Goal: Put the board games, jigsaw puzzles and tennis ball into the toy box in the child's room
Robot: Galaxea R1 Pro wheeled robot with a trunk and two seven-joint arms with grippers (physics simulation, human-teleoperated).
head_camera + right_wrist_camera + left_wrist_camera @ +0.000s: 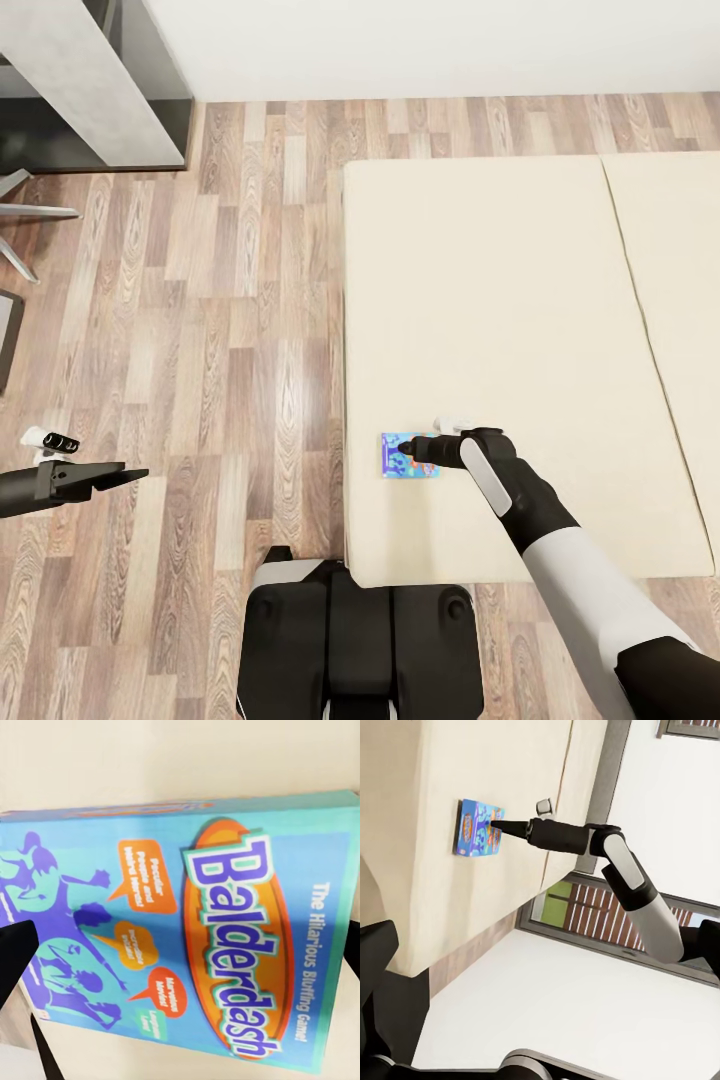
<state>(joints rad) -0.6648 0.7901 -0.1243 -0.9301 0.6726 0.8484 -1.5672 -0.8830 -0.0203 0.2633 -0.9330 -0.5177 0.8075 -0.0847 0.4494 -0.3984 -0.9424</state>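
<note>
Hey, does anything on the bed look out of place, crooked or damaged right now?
Nothing stands out. The blue board game lies flat near the bed edge, its box intact and roughly square to it. The right hand is over it. The left hand hangs above the floor, apart from the bed.

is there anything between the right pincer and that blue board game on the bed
Nothing visible stands between them. The right pincer is already at the Balderdash board game, which lies flat near the bed's edge with bare mattress around it. In the right wrist view the box sits directly ahead, a dark fingertip at its side.
</note>
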